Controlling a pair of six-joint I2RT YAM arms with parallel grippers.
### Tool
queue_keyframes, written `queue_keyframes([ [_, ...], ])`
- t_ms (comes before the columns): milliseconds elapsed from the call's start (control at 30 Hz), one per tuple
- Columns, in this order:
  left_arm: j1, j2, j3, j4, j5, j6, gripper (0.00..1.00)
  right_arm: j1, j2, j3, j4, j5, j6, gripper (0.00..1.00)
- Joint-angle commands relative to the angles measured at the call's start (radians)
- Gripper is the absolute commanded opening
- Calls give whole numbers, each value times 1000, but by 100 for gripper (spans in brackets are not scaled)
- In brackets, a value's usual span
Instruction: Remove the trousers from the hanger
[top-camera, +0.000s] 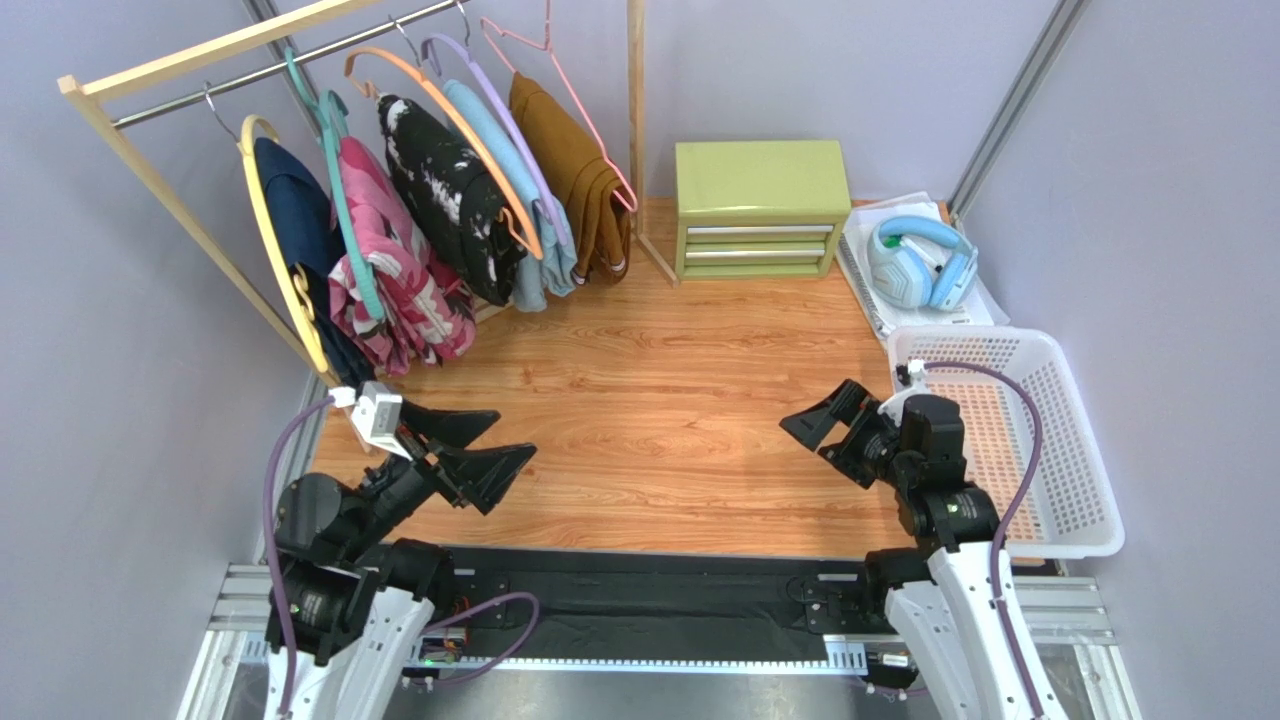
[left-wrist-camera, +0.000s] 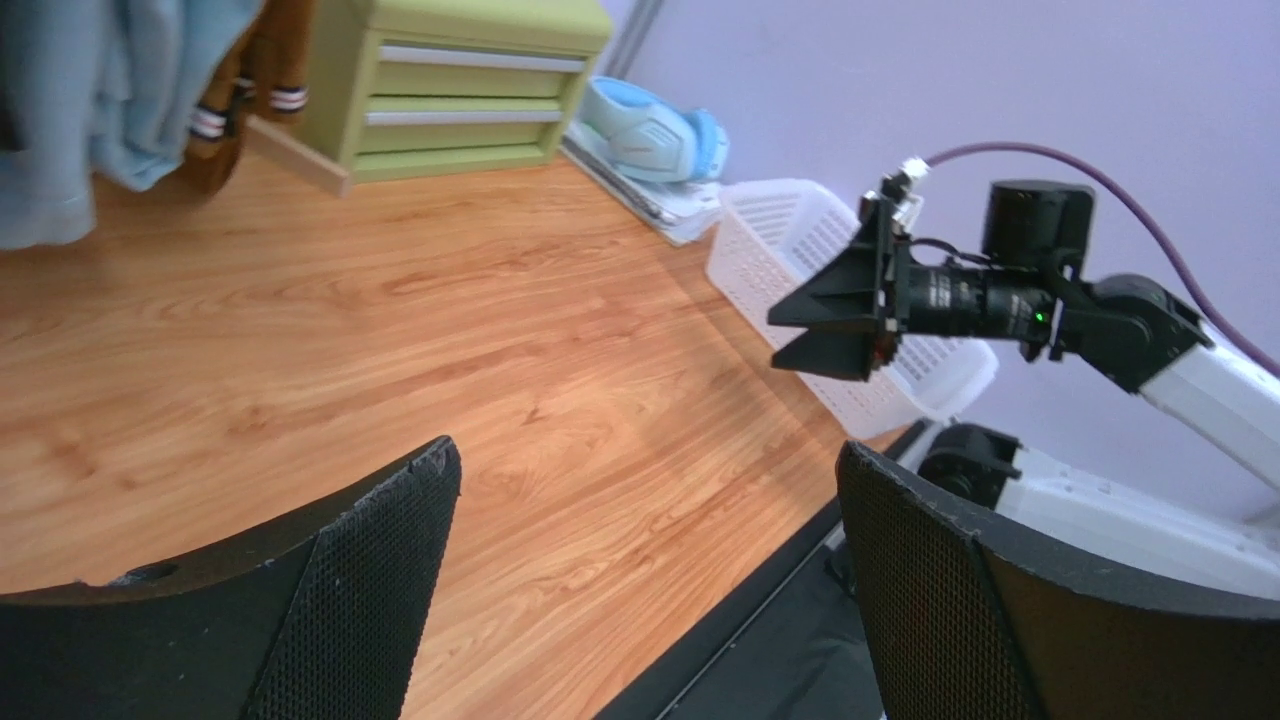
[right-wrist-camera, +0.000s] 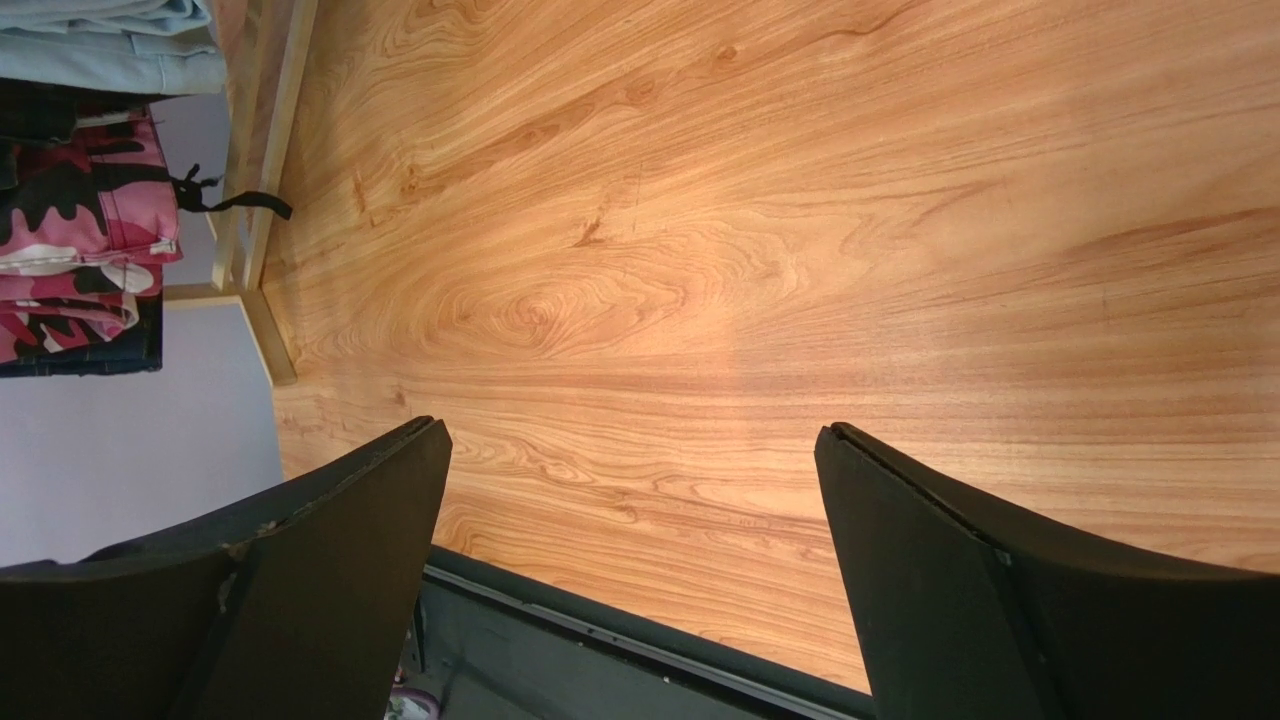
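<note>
Navy trousers (top-camera: 301, 225) on a yellow hanger (top-camera: 313, 342) and pink camouflage trousers (top-camera: 394, 270) on a teal hanger (top-camera: 343, 210) hang folded at the left end of a wooden rack (top-camera: 181, 54), beside three other garments (top-camera: 451, 188). The left claw (top-camera: 508, 440) and right claw (top-camera: 804, 438) hover spread wide and empty over the table (top-camera: 676, 375), only the right one well apart from the rack.
</note>
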Motion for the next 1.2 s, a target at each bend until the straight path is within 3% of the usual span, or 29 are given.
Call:
queue_keyframes([
  [0,7,76,150,-248,-258,-1,100,14,36,88,22,9,-45,100],
  [67,7,124,249,-383,-387,-49,100,16,60,111,48,-6,-44,100],
  [167,7,267,398,-541,-472,-44,99,22,119,168,56,-5,-39,100],
  [333,7,423,654,-748,-444,31,99,56,307,338,-1,14,-82,100],
  [467,7,443,742,-771,-544,-44,99,122,482,493,-117,20,-147,100],
  [633,7,429,884,-762,-705,-76,100,327,597,636,-183,125,-187,100],
  [800,7,643,1123,-869,-856,12,99,473,663,732,-254,133,-199,100],
  [933,7,823,1361,-937,-1007,34,98,505,673,766,-297,124,-213,100],
  [1167,13,1033,1552,-899,-1169,106,94,505,628,772,-340,103,-225,100],
])
